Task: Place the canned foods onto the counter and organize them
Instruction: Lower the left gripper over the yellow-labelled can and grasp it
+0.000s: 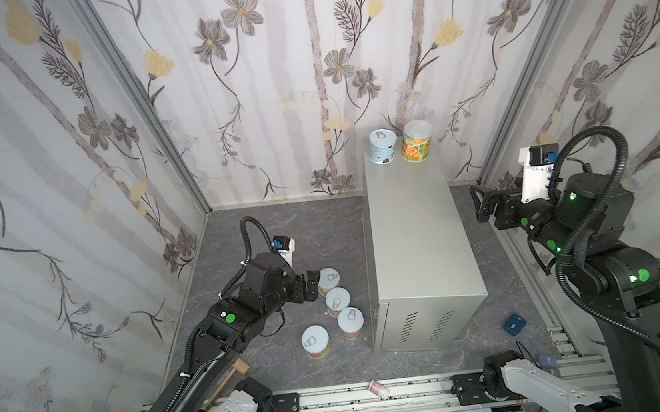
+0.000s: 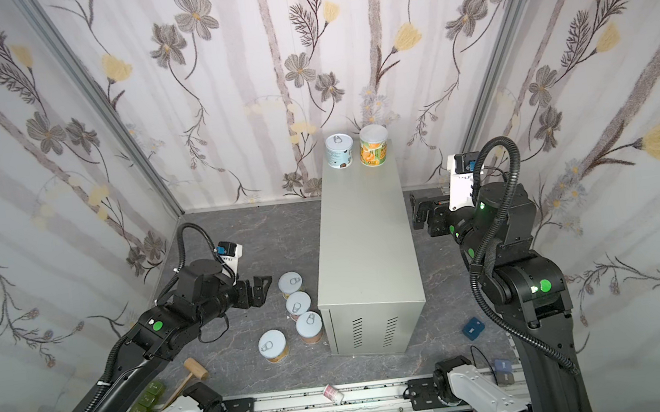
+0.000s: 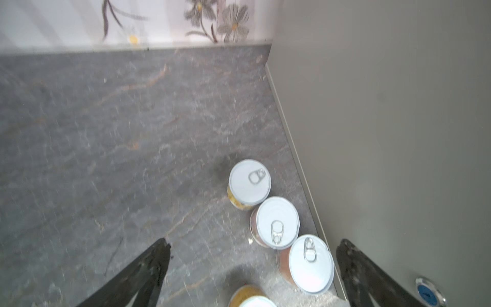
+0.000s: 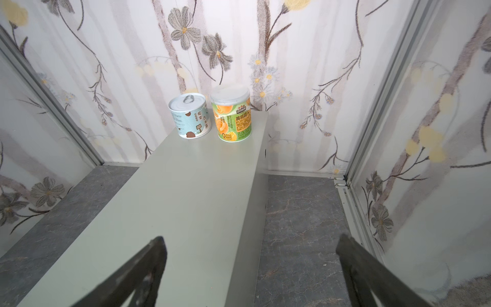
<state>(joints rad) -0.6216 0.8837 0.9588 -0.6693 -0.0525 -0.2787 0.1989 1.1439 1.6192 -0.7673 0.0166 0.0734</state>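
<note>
Standing upright at the far end of the counter (image 1: 413, 223), a smooth, light grey sheet-metal box with a flat top and two groups of louvred slots on its near face, are two cylindrical cans placed just beside each other. The pale blue can (image 4: 190, 117) has a silvery pull-tab lid and a wave-patterned label with brown round motifs. The green-and-orange can (image 4: 231, 114) is slightly taller, carries a translucent plastic cap and shows peach-half artwork. Both labels bear Chinese characters, and a large "0" is printed near the base of the green-and-orange one. Four further cans stand on the dark, stone-veined floor (image 1: 281, 237) beside the counter's left side. Three of them (image 3: 249, 183) (image 3: 276, 222) (image 3: 309, 263) form a close row, and the fourth (image 1: 316, 341) stands a little apart; all four have white pull-tab lids. Total count: six cans, two on the counter and four on the floor. The left gripper (image 1: 315, 286) hangs at the far end of the row with its black fingers spread wide, holding nothing. The right gripper (image 1: 480, 203) is raised beside the counter's right side, fingers likewise apart and empty.
</note>
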